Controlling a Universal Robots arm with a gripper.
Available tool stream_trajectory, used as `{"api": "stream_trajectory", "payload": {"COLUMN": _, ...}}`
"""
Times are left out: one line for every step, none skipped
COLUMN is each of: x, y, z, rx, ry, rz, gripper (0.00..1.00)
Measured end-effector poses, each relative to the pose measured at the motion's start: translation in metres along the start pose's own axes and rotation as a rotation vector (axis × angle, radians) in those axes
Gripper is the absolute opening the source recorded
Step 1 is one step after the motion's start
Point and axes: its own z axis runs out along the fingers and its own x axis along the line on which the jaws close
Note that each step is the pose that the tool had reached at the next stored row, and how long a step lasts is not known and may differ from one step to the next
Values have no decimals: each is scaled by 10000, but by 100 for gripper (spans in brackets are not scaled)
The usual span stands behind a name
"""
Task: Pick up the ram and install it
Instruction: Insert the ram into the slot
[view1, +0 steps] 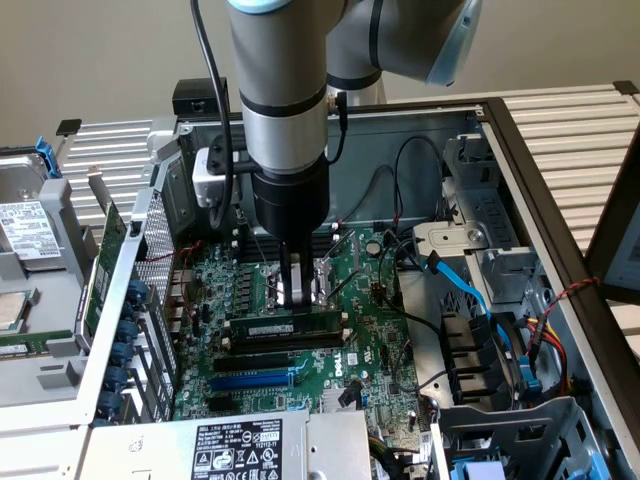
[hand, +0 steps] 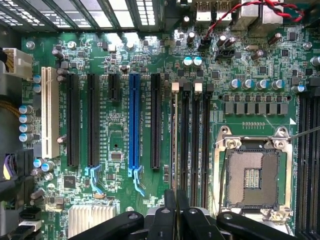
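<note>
Case: The open computer chassis (view1: 500, 130) lies flat, and I work down into it from above.
Arm: The Universal Robots arm (view1: 280, 90) stands near vertical over the board. I'd hold that line, because any lean would twist the stick.
Motherboard: The large green motherboard (view1: 375, 330) (hand: 125, 50) has loose cables at the exterior view's right. None of them cross my path.
Memory slots: The black memory slots (hand: 195, 145) run side by side between the blue expansion slot (hand: 134, 120) and the CPU socket (hand: 252, 177).
Ram: The ram (view1: 285, 327) (hand: 174, 140) stands on edge along the memory slot nearest the expansion slots. I can't tell whether it is fully seated.
Claw: The gripper (view1: 293, 290) (hand: 176, 205) is drawn narrow, and by my reading it pinches the ram's upper edge near mid-length.
Latches: The white end clips (hand: 175, 86) look the part to watch. I'd press straight and evenly so both ends sink together.
Risk: A skewed push could jam one end or flex the board.
</note>
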Motion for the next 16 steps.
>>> {"api": "stream_trajectory", "payload": {"x": 0, "y": 3, "z": 2, "rx": 0, "ry": 0, "rz": 1, "gripper": 13}}
{"api": "stream_trajectory", "payload": {"x": 0, "y": 6, "z": 4, "rx": 0, "ry": 0, "rz": 2, "gripper": 13}}
{"api": "stream_trajectory", "payload": {"x": 0, "y": 8, "z": 5, "rx": 0, "ry": 0, "rz": 1, "gripper": 13}}
{"api": "stream_trajectory", "payload": {"x": 0, "y": 9, "z": 6, "rx": 0, "ry": 0, "rz": 1, "gripper": 13}}
{"api": "stream_trajectory", "payload": {"x": 0, "y": 10, "z": 7, "rx": 0, "ry": 0, "rz": 1, "gripper": 13}}
{"api": "stream_trajectory", "payload": {"x": 0, "y": 11, "z": 8, "rx": 1, "ry": -1, "rz": 1, "gripper": 13}}
{"api": "stream_trajectory", "payload": {"x": -1, "y": 12, "z": 9, "rx": 1, "ry": -2, "rz": 2, "gripper": 13}}
{"api": "stream_trajectory", "payload": {"x": -1, "y": 12, "z": 11, "rx": 0, "ry": -1, "rz": 2, "gripper": 13}}
{"api": "stream_trajectory", "payload": {"x": -2, "y": 12, "z": 12, "rx": 1, "ry": -2, "rz": 2, "gripper": 13}}
{"api": "stream_trajectory", "payload": {"x": -2, "y": 12, "z": 13, "rx": 1, "ry": -1, "rz": 2, "gripper": 13}}
{"api": "stream_trajectory", "payload": {"x": -2, "y": 12, "z": 14, "rx": 1, "ry": -2, "rz": 2, "gripper": 13}}
{"api": "stream_trajectory", "payload": {"x": -4, "y": 13, "z": 17, "rx": 3, "ry": -3, "rz": 3, "gripper": 13}}
{"api": "stream_trajectory", "payload": {"x": -5, "y": 13, "z": 18, "rx": 4, "ry": -4, "rz": 2, "gripper": 13}}
{"api": "stream_trajectory", "payload": {"x": -5, "y": 13, "z": 20, "rx": 5, "ry": -4, "rz": 2, "gripper": 13}}
{"api": "stream_trajectory", "payload": {"x": -6, "y": 14, "z": 21, "rx": 8, "ry": -4, "rz": 2, "gripper": 13}}
{"api": "stream_trajectory", "payload": {"x": -8, "y": 14, "z": 23, "rx": 12, "ry": -6, "rz": 3, "gripper": 13}}
